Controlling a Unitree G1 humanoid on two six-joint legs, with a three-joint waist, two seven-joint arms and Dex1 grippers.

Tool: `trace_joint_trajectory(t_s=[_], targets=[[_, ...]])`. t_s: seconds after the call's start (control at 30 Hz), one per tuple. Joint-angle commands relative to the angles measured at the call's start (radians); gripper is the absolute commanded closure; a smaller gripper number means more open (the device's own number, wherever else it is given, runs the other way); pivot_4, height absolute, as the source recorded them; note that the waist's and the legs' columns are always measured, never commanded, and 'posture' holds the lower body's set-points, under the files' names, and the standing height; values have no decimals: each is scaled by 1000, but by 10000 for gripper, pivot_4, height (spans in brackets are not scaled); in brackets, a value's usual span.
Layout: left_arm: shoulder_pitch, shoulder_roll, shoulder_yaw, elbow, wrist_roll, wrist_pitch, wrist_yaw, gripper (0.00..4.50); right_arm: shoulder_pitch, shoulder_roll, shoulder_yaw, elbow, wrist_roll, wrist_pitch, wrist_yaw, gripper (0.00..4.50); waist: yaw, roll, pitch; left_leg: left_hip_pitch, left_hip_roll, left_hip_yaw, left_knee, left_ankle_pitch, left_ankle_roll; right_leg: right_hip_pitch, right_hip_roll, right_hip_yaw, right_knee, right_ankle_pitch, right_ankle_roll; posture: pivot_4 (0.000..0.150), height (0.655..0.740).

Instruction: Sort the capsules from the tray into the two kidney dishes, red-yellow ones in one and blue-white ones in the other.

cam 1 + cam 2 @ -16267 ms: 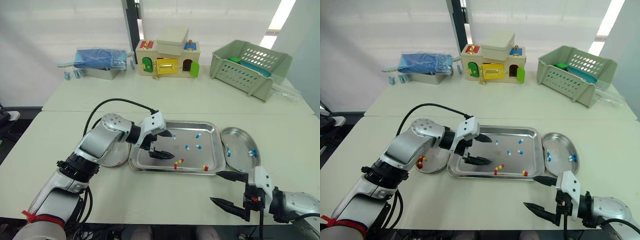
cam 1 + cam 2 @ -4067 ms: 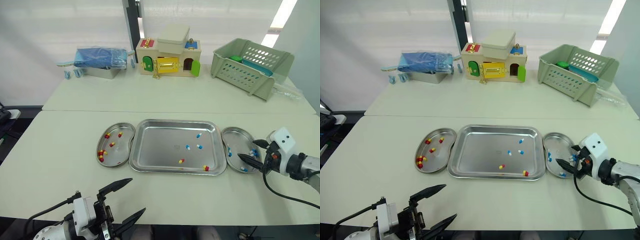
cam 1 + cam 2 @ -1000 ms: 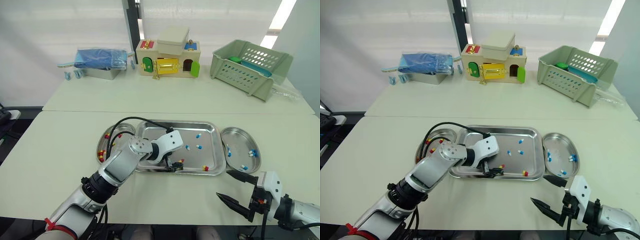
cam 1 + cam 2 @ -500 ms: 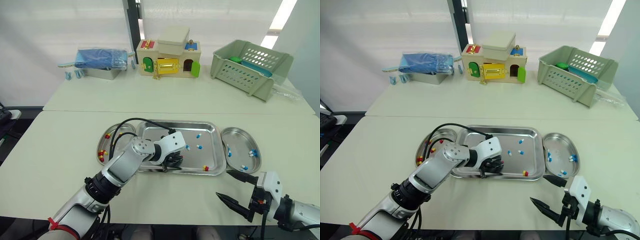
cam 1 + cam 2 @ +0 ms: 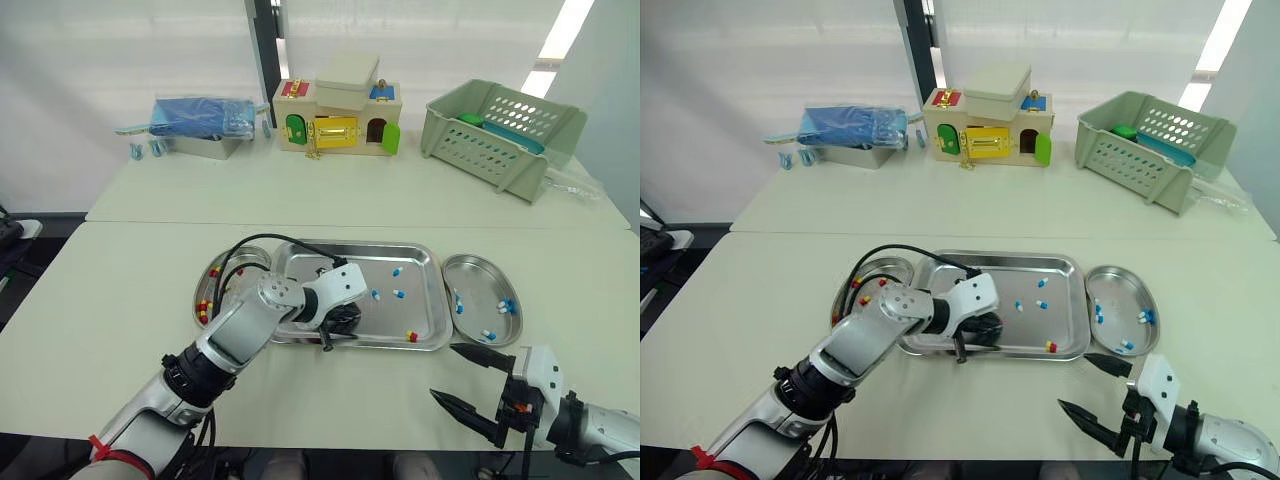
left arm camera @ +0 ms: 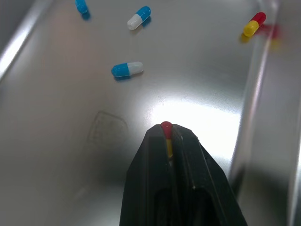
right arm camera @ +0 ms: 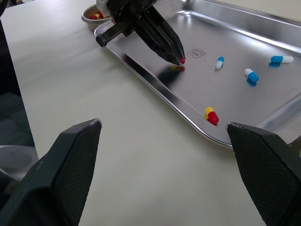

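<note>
Red-yellow capsule [image 6: 165,126] pinched tight in the left gripper [image 7: 180,59] over the rectangular steel tray [image 5: 380,246]; right gripper [image 5: 442,371] gapes wide, holding nothing.

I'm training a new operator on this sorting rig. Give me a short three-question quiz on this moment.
1. True or false: the left gripper is shut on a red-yellow capsule.
2. Which capsules lie in the kidney dish on the robot's right? A red-yellow, B blue-white, C none.
3. How many red-yellow capsules lie loose in the tray?
Key: 1 true; 2 B; 3 one.
</note>
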Motion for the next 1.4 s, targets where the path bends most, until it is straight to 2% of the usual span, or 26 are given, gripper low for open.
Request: trace_joint_trajectory(t_s=[0.03,0.27,0.43,0.6,0.87,1.0,1.33,1.4], targets=[[9,55,118,-79,-37,77,2,44748,11,-3,10,-24,-6,-42,26,0,0,0,0,0,0,0,0,0,0,0,0,0,0,0,0,1500,7400],[90,192,328,-163,-81,222,49,44748,6,-2,39,33,-29,-115,77,0,0,0,0,0,0,0,0,0,0,0,0,0,0,0,0,1500,7400],[149,242,421,-150,-84,244,101,44748,-17,-10,58,75,-44,-144,104,0,1,0,0,0,0,0,0,0,0,0,0,0,0,0,0,1500,7400],[198,252,501,-134,-86,264,165,44748,-63,-16,70,87,-34,-129,106,0,0,0,0,0,0,0,0,0,0,0,0,0,0,0,0,1500,7400],[237,249,519,-154,-105,263,213,44748,-90,-31,73,98,-28,-117,116,0,2,0,0,0,0,0,0,0,0,0,0,0,0,0,0,1500,7400],[241,255,525,-157,-113,255,223,34296,-92,-37,69,95,-21,-108,116,0,1,0,0,0,0,0,0,0,0,0,0,0,0,0,0,1500,7400],[237,269,516,-163,-141,251,226,1080,-84,-43,65,90,-15,-100,113,0,1,0,0,0,0,0,0,0,0,0,0,0,0,0,0,1500,7400],[238,278,522,-164,-153,247,217,308,-80,-45,61,86,-11,-98,113,0,1,0,0,0,0,0,0,0,0,0,0,0,0,0,0,1500,7400]])
